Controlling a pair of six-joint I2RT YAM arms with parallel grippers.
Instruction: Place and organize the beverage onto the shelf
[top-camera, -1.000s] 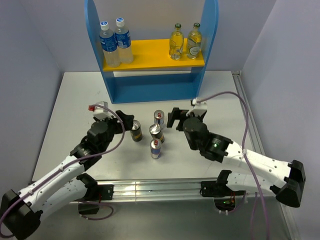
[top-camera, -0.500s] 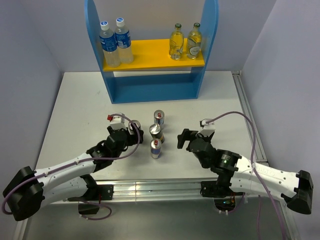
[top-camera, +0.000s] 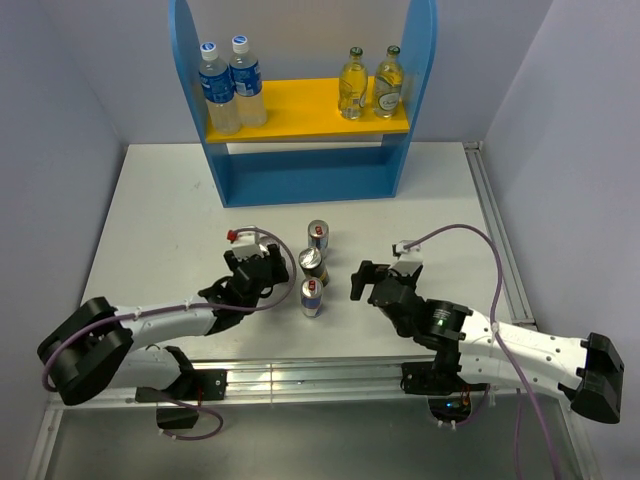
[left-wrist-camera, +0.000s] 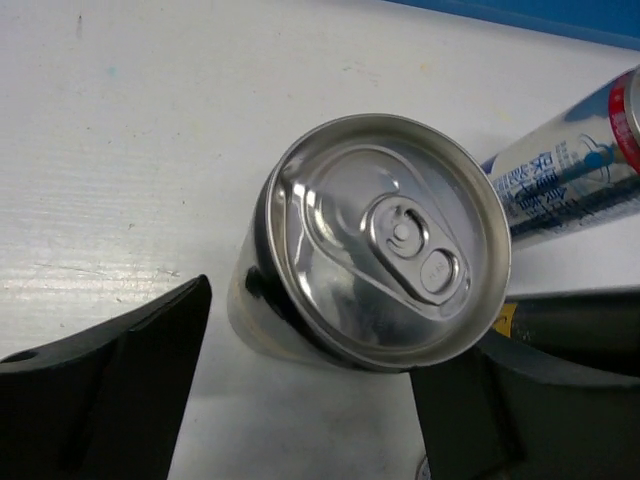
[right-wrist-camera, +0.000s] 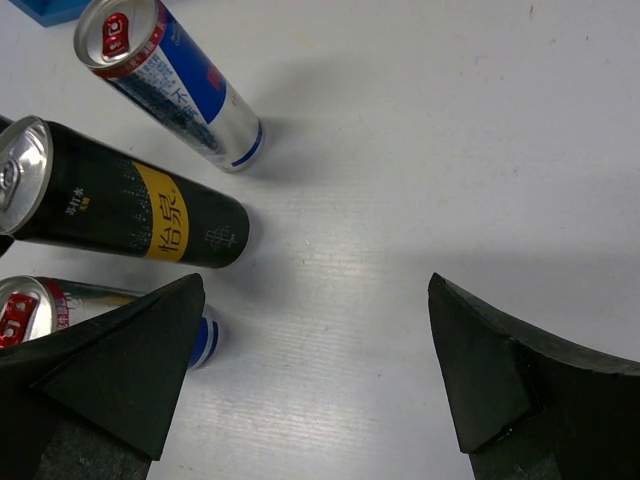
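A dark silver-topped can (left-wrist-camera: 385, 240) stands between the fingers of my left gripper (left-wrist-camera: 315, 335). The right finger (left-wrist-camera: 470, 410) lies against it, while a strip of table shows between the left finger (left-wrist-camera: 130, 370) and the can. From above, this gripper (top-camera: 262, 268) covers that can. A second dark can (top-camera: 312, 262) and two slim silver-blue cans (top-camera: 318, 236) (top-camera: 312, 297) stand just right of it. My right gripper (top-camera: 358, 280) is open over bare table, right of the cans (right-wrist-camera: 120, 205). Two green-capped glass bottles (top-camera: 370, 82) stand on the shelf (top-camera: 300, 175), on its yellow board.
Two blue-capped water bottles (top-camera: 230, 88) stand at the left of the yellow board (top-camera: 310, 115). The shelf's lower level is open. A metal rail (top-camera: 300, 375) runs along the near table edge between the arm bases.
My left gripper has come down around the dark can and its jaws have narrowed. The right arm has drawn back from the cans toward the near edge.
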